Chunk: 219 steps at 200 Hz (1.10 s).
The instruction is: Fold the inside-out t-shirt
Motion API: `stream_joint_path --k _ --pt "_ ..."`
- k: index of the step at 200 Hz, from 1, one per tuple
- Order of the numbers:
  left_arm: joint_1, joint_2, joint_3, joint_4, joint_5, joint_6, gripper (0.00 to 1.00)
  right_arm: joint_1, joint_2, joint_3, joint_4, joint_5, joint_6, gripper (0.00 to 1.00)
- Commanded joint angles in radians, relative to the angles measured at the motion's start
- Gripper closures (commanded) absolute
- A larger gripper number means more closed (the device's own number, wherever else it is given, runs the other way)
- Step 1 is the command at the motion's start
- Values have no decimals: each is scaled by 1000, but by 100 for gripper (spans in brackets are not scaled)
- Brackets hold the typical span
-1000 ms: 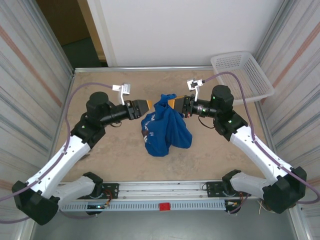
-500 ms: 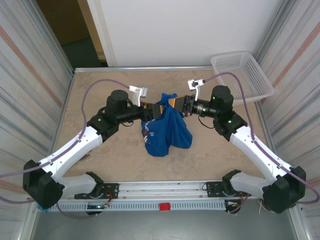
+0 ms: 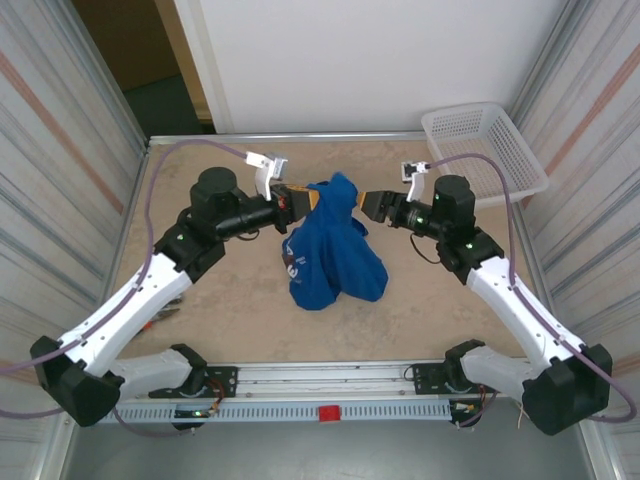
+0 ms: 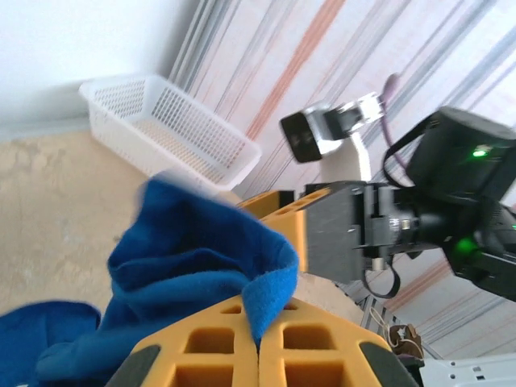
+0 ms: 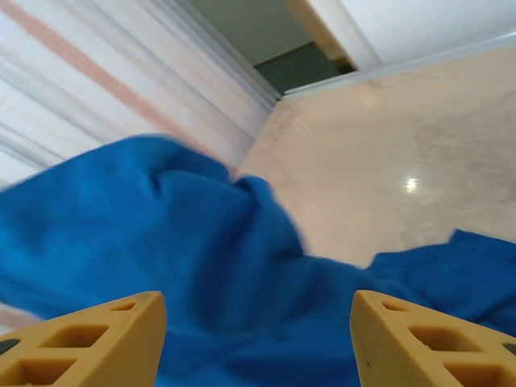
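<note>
1. Left claw [image 3: 303,199]: pressed together on a fold of the t-shirt [image 3: 332,255] at the garment's highest point. The left wrist view shows blue cloth caught between the two yellow fingers [image 4: 314,355].
2. T-shirt: it sits mid-tabletop between the two arms as a bunched heap. The far side is drawn up to a peak and the lower part rests on the tabletop [image 3: 220,300]. A light patch of print shows on its left flank. No hem, sleeve or shoulder lies flat.
3. Right claw [image 3: 370,203]: spread and holding nothing, just beside the peak on its right. In the right wrist view the blue cloth lies ahead of the open fingers [image 5: 105,339] and none of it is clamped.
4. Basket [image 3: 480,150]: at the far right corner, well apart from the work.
5. Step in hand, as I judge it: opening out the heap. Folding proper has not begun, since only one point of the cloth is held.
6. Next move, in my judgement: the right claw needs a second hold on an edge of the cloth, away from the left claw's pinch. The two claws can then draw apart and lay the cloth flat. The risk is taking several layers at once.
</note>
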Motion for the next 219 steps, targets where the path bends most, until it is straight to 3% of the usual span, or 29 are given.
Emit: stream_joint_path --k 1,28,62,73,86,105,127,153,158,170,175,193,219 --pt "23 -38 20 13 90 77 100 9 -66 44 -83 66 -28 40" --pt "34 -48 -34 51 117 74 100 54 -107 121 -181 108 -105 30" --pt "50 -52 -58 72 104 26 100 69 -76 137 -201 93 -144 28" --pt "66 -69 -62 79 44 -12 100 67 -76 115 -199 109 -145 27" --pt "101 -90 -41 7 -107 -44 100 67 -76 87 -210 144 -146 27" --pt "227 -80 -8 -71 -211 -86 100 69 -53 41 -229 214 -144 27" --pt "436 24 44 -85 -144 -139 100 71 -41 -10 -246 279 -129 27" --pt "608 219 115 -93 -120 -146 100 83 -10 -55 -270 341 -114 27" --pt "638 257 133 -105 -111 -151 93 85 -7 -62 -276 356 -111 28" --pt "696 330 162 -127 -85 -170 58 88 -5 -81 -291 377 -107 28" --pt "711 352 165 -130 -71 -174 50 90 -8 -90 -295 382 -106 28" --pt "710 369 154 -155 -67 -143 40 90 -19 -118 -300 398 -98 28" --pt "567 280 50 -196 -121 -76 36 92 -4 -135 -285 399 -91 28"
